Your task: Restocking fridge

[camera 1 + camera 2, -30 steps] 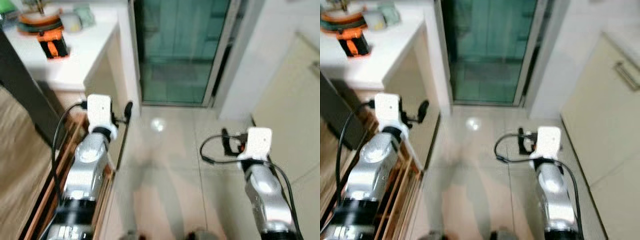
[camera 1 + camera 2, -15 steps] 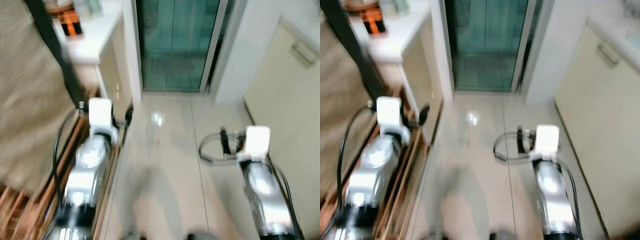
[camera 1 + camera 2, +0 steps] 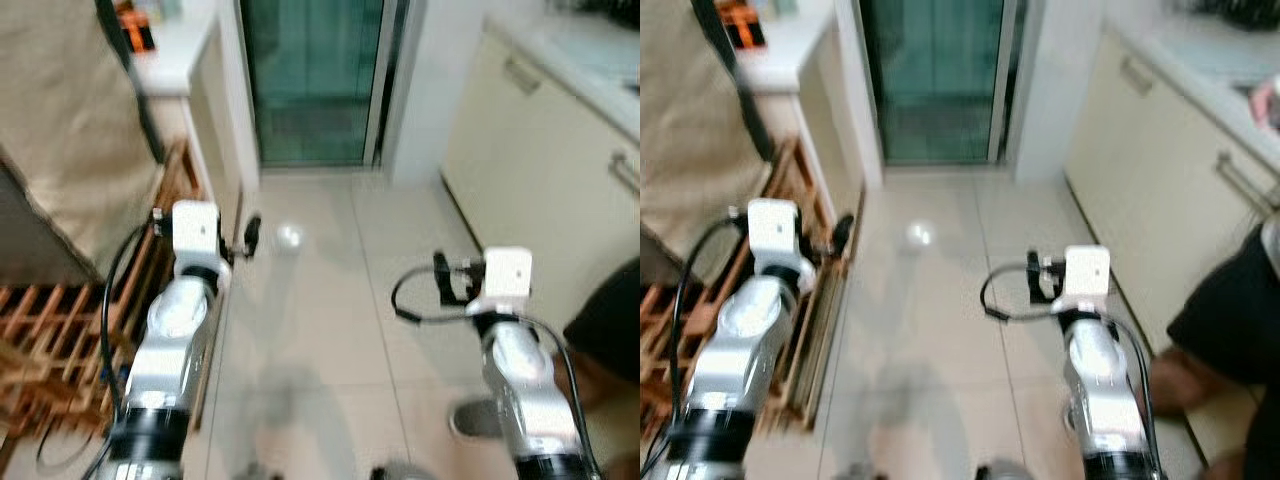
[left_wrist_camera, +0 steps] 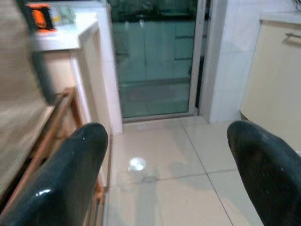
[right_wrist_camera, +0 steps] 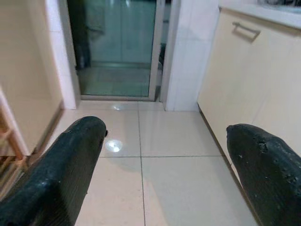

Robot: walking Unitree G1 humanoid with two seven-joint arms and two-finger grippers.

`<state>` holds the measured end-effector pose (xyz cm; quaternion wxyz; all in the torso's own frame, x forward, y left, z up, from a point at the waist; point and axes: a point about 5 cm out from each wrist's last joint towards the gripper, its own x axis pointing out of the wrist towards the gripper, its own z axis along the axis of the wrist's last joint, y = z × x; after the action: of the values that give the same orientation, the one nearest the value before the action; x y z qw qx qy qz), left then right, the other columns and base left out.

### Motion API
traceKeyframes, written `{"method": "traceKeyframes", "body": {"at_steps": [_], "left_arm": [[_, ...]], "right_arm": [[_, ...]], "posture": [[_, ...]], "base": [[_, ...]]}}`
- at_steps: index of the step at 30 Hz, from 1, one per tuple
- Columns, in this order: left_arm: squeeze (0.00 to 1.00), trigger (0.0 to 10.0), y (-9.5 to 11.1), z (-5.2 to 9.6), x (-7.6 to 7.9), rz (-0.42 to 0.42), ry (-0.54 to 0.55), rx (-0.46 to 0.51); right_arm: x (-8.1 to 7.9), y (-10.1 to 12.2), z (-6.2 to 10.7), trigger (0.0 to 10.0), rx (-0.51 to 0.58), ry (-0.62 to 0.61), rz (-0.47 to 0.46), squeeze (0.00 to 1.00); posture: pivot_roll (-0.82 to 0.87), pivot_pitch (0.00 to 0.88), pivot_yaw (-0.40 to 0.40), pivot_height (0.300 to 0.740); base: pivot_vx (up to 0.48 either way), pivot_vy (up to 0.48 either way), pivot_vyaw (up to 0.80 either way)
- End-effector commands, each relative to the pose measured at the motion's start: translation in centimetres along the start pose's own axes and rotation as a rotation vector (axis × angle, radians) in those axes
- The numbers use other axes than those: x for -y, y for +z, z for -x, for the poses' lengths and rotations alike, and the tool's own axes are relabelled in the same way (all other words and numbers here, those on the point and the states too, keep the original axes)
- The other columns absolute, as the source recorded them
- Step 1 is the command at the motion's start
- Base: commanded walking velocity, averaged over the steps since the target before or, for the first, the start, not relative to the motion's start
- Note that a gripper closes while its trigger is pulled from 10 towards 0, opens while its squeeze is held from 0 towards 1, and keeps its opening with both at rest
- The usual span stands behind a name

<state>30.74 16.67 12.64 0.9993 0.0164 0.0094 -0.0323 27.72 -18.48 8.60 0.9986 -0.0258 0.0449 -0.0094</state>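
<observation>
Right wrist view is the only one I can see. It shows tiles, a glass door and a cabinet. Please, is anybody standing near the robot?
Observer: Yes. A person in dark clothes stands at the robot's right, by the cabinet.
Operator: What is on the other side?
Observer: A wooden rack on the floor, beside the left arm.
Operator: Is the left pincer holding anything?
Observer: No. The left pincer is open, with only floor between its fingers.
</observation>
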Motion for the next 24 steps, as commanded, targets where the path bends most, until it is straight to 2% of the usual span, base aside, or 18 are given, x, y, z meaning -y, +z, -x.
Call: {"method": "traceKeyframes", "body": {"at_steps": [1,3,6,12,14,17,24], "left_arm": [[0.0,10.0,0.2,0.0,-0.2,-0.017,0.008,0.022],[0.0,10.0,0.9,-0.1,-0.1,-0.027,-0.018,0.066],[0.0,10.0,1.2,-0.1,0.3,-0.038,-0.055,0.083],[0.0,10.0,1.0,-0.1,0.7,-0.074,-0.076,0.076],[0.0,10.0,0.9,-0.1,0.7,-0.055,-0.077,0.072],[0.0,10.0,0.9,-0.1,0.7,-0.032,-0.08,0.074],[0.0,10.0,1.0,-0.2,0.9,-0.015,-0.086,0.079]], "right_arm": [[-0.3,0.4,-0.3,10.0,0.017,0.014,0.019,0.0],[-0.6,0.8,-0.4,10.0,0.04,0.033,0.038,0.0],[-0.8,0.8,-0.4,10.0,0.042,0.038,0.039,0.0],[-0.9,0.6,-0.4,10.0,0.034,0.037,0.03,0.0],[-1.0,0.5,-0.4,10.0,0.035,0.039,0.03,0.0],[-1.0,0.5,-0.4,10.0,0.035,0.042,0.029,0.0],[-1.2,0.4,-0.4,10.0,0.03,0.044,0.028,0.0]], "posture": [[-0.08,0.0,0.051,0.74],[-0.09,0.0,0.05,0.74],[-0.09,0.0,0.05,0.74],[-0.09,0.0,0.052,0.74],[-0.09,0.0,0.052,0.74],[-0.09,0.0,0.053,0.74],[-0.1,0.0,0.055,0.74]], "base": [[0.0,0.0,0.0],[0.0,0.0,0.0],[0.0,0.0,0.0],[0.0,0.0,0.0],[0.0,0.0,0.0],[0.355,0.0,0.0],[0.412,0.245,0.0]]}}
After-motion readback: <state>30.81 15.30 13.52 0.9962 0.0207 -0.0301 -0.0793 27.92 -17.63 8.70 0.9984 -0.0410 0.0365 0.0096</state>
